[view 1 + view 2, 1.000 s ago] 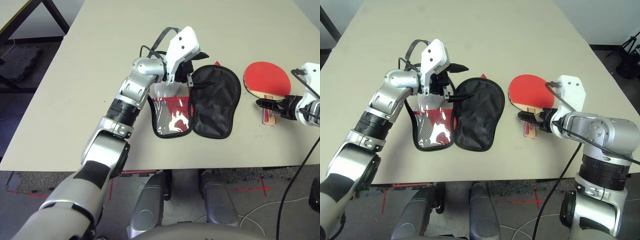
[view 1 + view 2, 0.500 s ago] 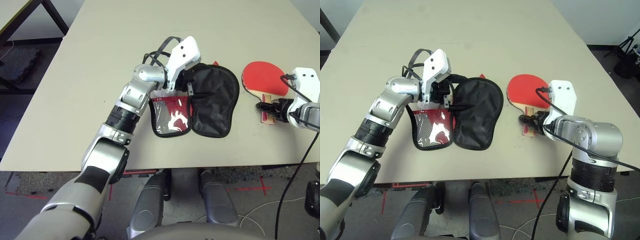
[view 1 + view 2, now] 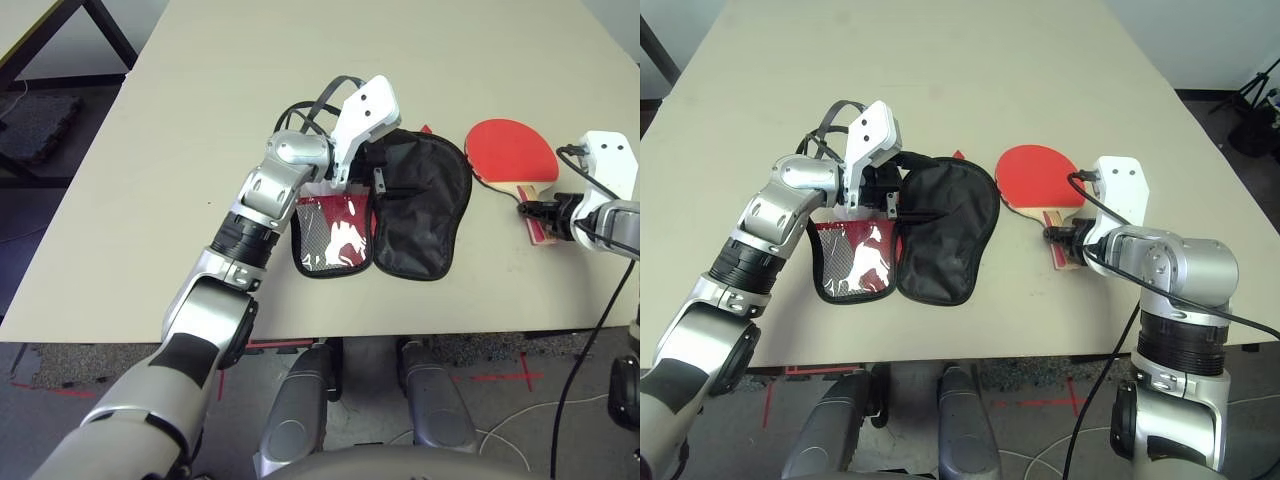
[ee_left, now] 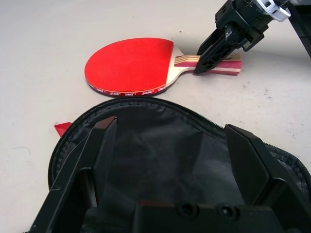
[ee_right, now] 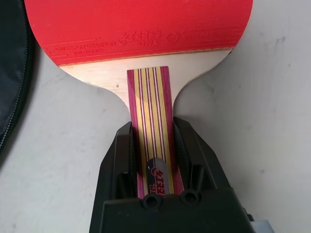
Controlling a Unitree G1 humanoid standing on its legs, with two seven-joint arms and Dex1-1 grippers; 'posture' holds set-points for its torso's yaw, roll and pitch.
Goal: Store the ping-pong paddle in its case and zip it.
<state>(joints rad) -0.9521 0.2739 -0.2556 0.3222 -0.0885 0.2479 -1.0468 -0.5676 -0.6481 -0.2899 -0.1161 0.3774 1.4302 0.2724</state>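
The case [image 3: 415, 215] lies unzipped on the table, its black lining half [image 4: 160, 160] beside the red mesh half [image 3: 335, 232] with the white logo. My left gripper [image 3: 378, 182] is open, its fingers [image 4: 104, 133] spread just over the black lining near the case's far end. To the right lies the ping-pong paddle [image 3: 512, 152], red blade [image 5: 136, 24] toward the case. My right gripper [image 5: 155, 145] is shut on its striped wooden handle [image 5: 150, 102], which rests flat on the table.
The beige table [image 3: 200, 120] stretches bare behind and to the left of the case. Its front edge runs just below the case. A black cable [image 3: 600, 330] hangs from my right wrist. A dark table leg [image 3: 110, 30] stands at far left.
My right gripper has slid the paddle left, closer to the case. My left gripper came down slightly, still raised over the black lining, and the case shifted slightly left.
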